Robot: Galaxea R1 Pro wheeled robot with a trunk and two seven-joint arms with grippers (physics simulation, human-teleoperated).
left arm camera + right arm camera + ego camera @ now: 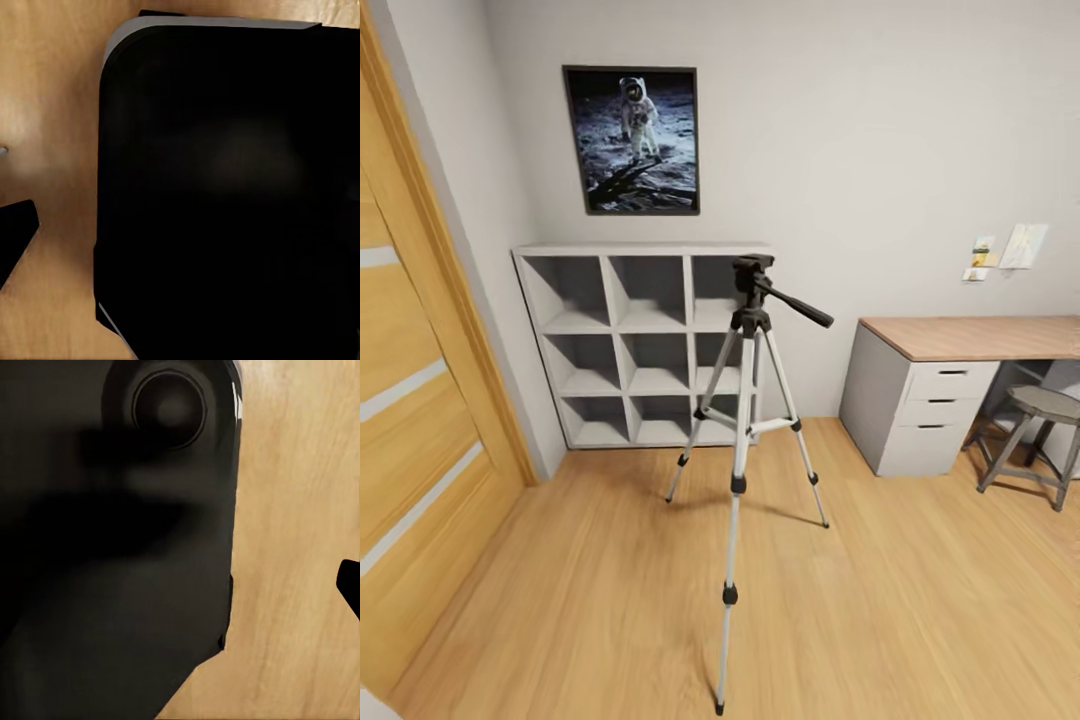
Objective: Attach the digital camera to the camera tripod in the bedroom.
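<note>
Head view: camera tripod (745, 440) stands upright on the bedroom's wood floor (920, 610), in front of a white cube shelf (630, 345).
Desk (970, 338): right of tripod.
Grippers: open or closed, cannot tell.

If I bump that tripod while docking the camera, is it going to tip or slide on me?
Probably tippy: the camera tripod stands tall on three thin silver legs, with its black head and long handle up high. It likely slides easily too, since small black feet rest on smooth wood floor. The slim legs suggest it is light, so approach gently.
</note>
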